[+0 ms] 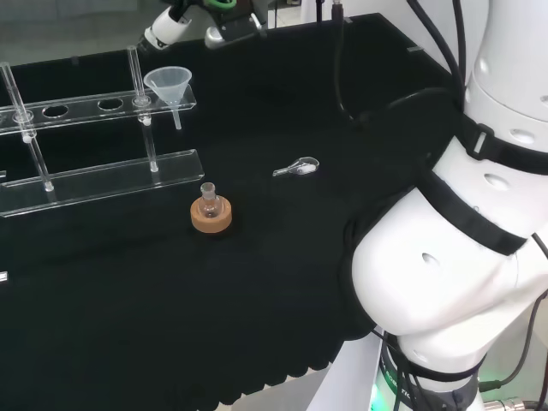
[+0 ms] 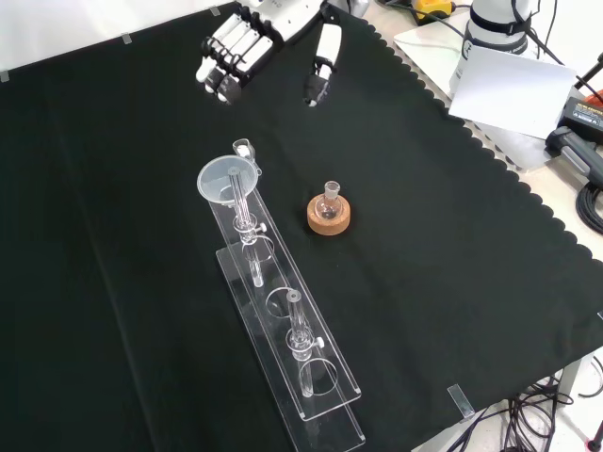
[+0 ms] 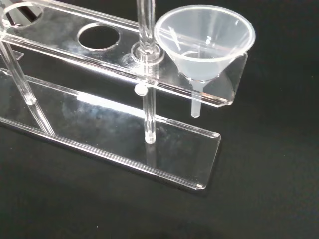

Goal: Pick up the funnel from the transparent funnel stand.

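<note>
Funnel [image 2: 226, 179] sits upright in the end hole of the transparent funnel stand [image 2: 292, 358], stem pointing down, just ahead of and below the hand [image 2: 236, 52], which hovers with fingers relaxed, holding nothing.

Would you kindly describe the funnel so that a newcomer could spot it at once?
Find the long transparent funnel stand on the black cloth. In the front view, the funnel sits in its top end hole, nearest the hand. It is the stand's only cone-shaped piece; the other holes are empty.
</note>
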